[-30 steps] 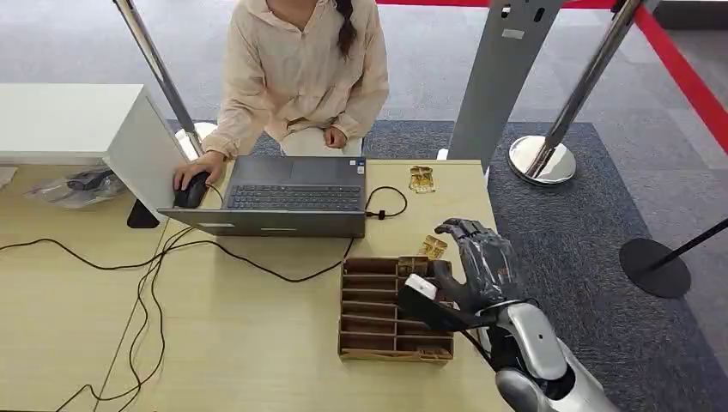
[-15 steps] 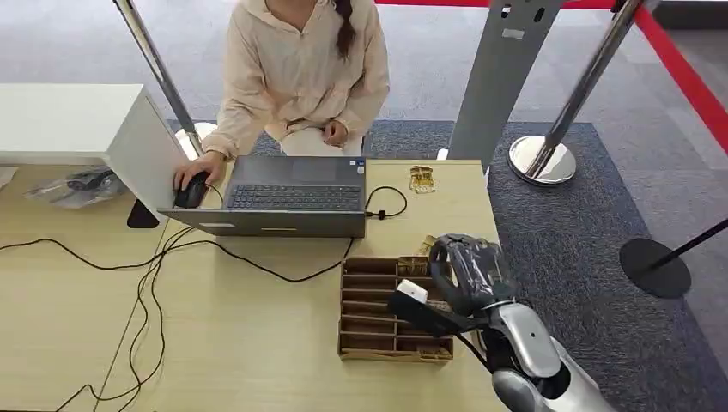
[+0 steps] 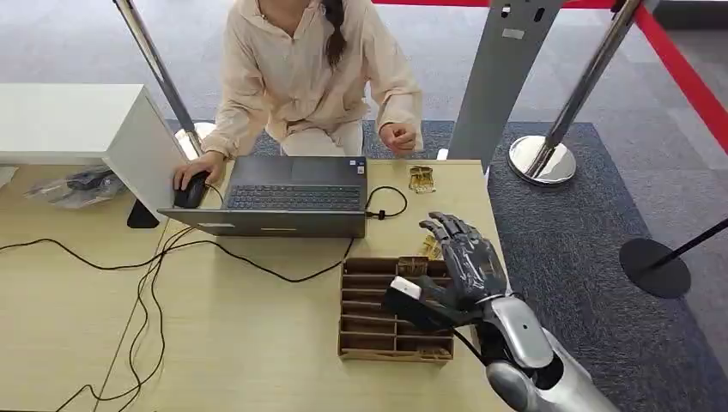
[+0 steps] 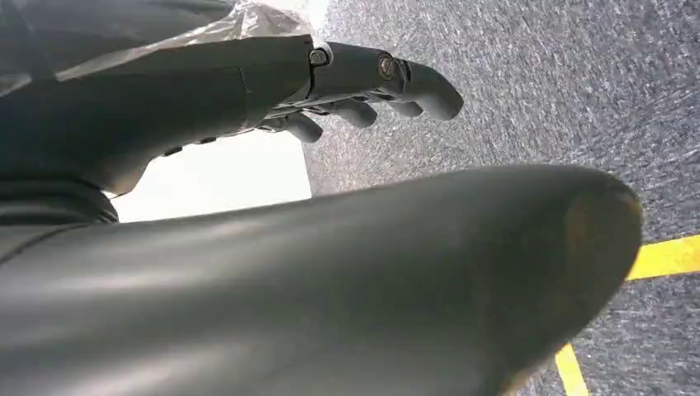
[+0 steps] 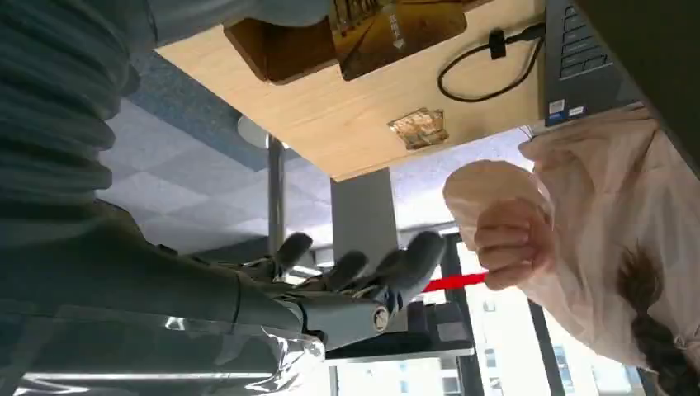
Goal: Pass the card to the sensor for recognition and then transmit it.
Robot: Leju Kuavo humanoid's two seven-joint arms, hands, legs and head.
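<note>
The right hand (image 3: 459,266) hovers over the far right corner of the brown slotted card holder (image 3: 378,339), fingers spread wide and holding nothing. From the right wrist view the fingers (image 5: 347,272) splay apart in the air, well above the tabletop (image 3: 257,343). One gold-printed card (image 3: 432,248) lies flat on the tabletop just beyond the holder, at about twelve o'clock from the hand and partly hidden beneath the fingers; it is probably the card the hand is opening over. A second gold item (image 3: 421,178), possibly another card or the reader pad, rests further off at about eleven o'clock, near the looped cable (image 3: 386,206) running from the laptop (image 3: 283,197).

A seated person faces the robot across the tabletop, one hand on the mouse (image 3: 191,190) and the other hand (image 3: 397,137) raised near the tabletop's far edge, seemingly ready to receive a card. The task appears to be at its start, since no card is in the grasp.

The left hand (image 4: 363,91) hangs beside the robot's body over grey carpet, fingers loosely extended and apart with nothing in them.
</note>
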